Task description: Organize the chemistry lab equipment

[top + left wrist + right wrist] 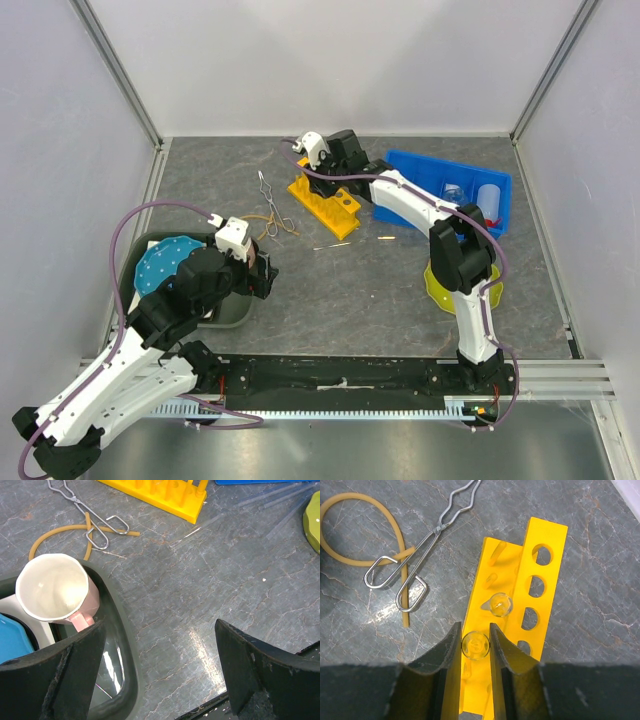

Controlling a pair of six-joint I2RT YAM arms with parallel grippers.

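The right gripper (476, 645) hung over the rack's (547, 580) near end. Its fingers were narrowed onto a clear tube (476, 646), which they held upright. A second tube (500, 604) stood in the rack just beyond.

The likely trouble was alignment. If lowered off-centre, the glass could catch the rack's edge, slide up through the smooth pads, or shove the light rack sideways and knock its neighbour. Letting go before it was seated could let it topple and roll.

Tongs (437, 527) and loop (406, 605) lay just left of the rack. The left gripper (157, 630) was well apart from the rack beside the mug (50, 587), spread wide and holding nothing.
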